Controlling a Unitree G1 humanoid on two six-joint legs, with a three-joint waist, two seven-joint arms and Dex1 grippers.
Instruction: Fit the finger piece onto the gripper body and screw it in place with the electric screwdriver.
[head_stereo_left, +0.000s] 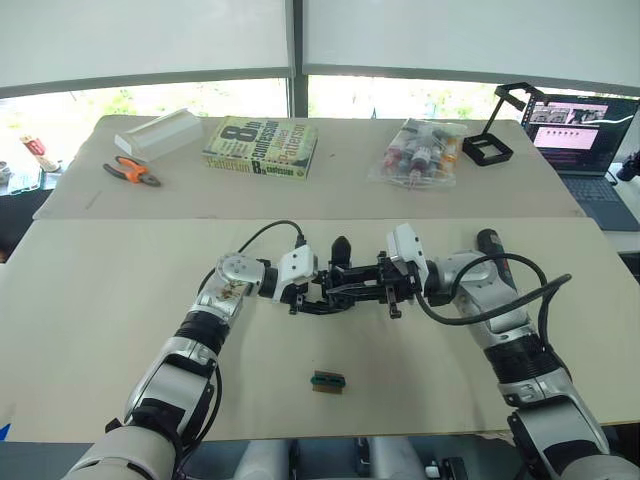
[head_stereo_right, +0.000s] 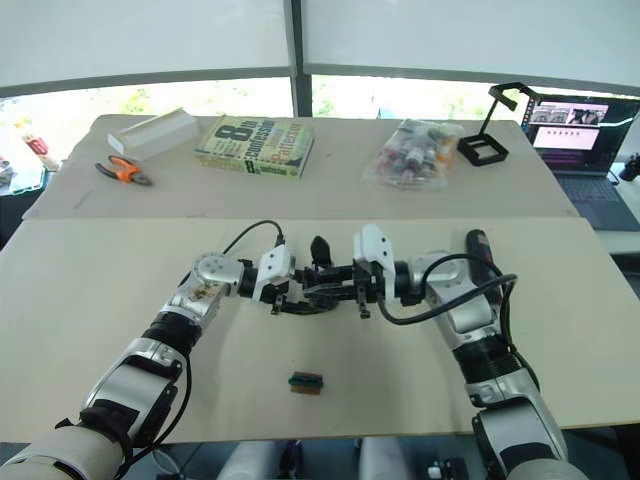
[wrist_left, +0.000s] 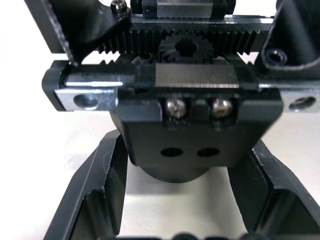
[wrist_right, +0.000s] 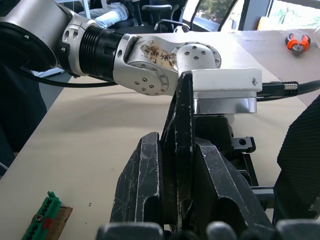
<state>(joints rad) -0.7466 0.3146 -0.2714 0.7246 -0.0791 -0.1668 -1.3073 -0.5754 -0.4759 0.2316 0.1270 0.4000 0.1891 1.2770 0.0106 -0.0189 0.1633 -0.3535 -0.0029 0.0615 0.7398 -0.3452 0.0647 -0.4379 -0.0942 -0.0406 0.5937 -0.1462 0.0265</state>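
Green block (head_stereo_left: 328, 382) nearest; left hand (head_stereo_left: 312, 298) grips gripper body (wrist_left: 192, 145), right hand (wrist_right: 175, 200) pinches finger piece (wrist_right: 183, 125) (pliers (head_stereo_left: 132, 171) far).

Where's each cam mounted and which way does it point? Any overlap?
Left eye: on the head, looking forward and down at the table; both arms, left tool and right tool meeting at the gripper body.
Right eye: beside it, same scene.
Left wrist: along the left tool's fingers, gripper body close up.
Right wrist: along its fingers clamping the finger piece, toward the left arm and green block.
Shared: eye and left wrist views see the gripper body.
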